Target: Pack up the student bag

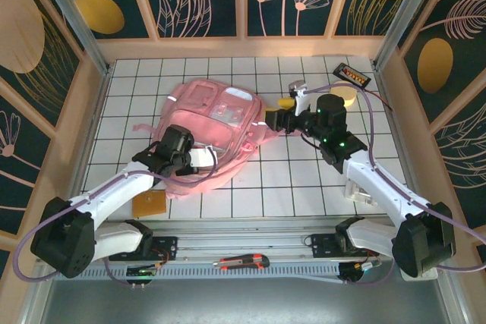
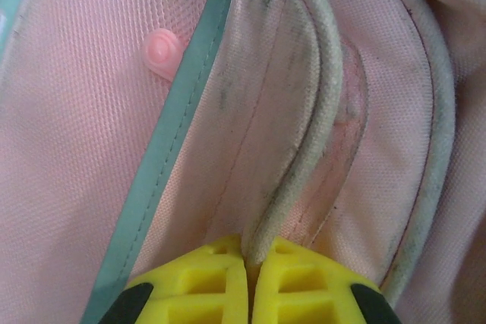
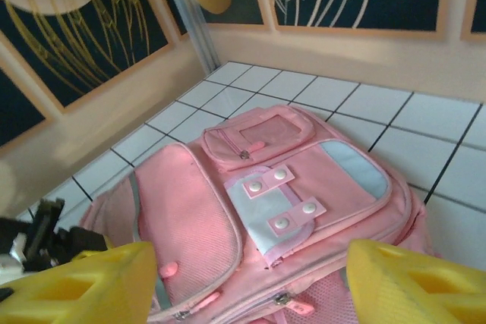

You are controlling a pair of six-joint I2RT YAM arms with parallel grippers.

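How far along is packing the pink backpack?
Early. Nothing looks packed: the yellow item and tan square lie outside the pink backpack. In hand: the left gripper is shut on its piped edge; the right gripper hangs open beside it. Left: opening it and loading.

Left gripper clamped; right gripper spread (both arms extended).
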